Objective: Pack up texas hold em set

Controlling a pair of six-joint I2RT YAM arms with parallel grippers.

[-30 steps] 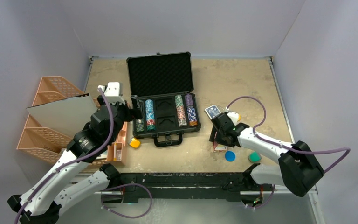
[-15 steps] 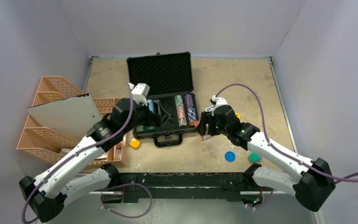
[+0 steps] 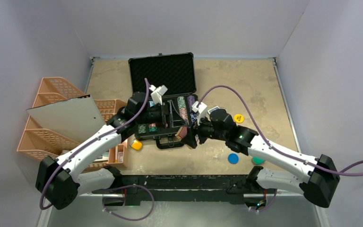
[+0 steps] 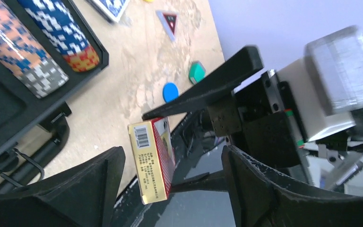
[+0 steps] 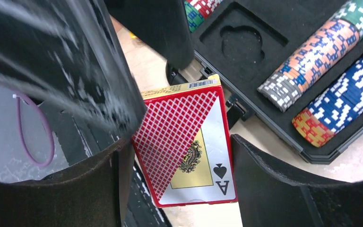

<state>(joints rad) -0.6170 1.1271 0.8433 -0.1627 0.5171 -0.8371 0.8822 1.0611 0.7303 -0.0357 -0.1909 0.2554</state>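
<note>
The black briefcase [image 3: 160,73] lies open at the table's middle, with chip stacks [image 3: 188,109] in its foam tray. These stacks also show in the right wrist view [image 5: 312,52]. My right gripper [image 3: 192,135] is shut on the red card deck [image 5: 184,142] and holds it in the air at the case's front right corner. My left gripper [image 4: 170,161] is open, with one jaw on each side of that deck [image 4: 153,161] and neither touching it. The blue deck [image 3: 213,111] lies on the table right of the case, half hidden by my right arm.
A yellow button [image 3: 238,118], a blue disc [image 3: 233,158] and a green block [image 3: 258,160] lie at the right. A yellow block [image 3: 136,144] sits by the case's front left corner. Orange trays [image 3: 47,142] and a grey board [image 3: 66,116] stand at the left.
My right gripper lifted the red deck off the table at the right and carried it left to the case's front corner. My left gripper swung right across the case to meet it.
</note>
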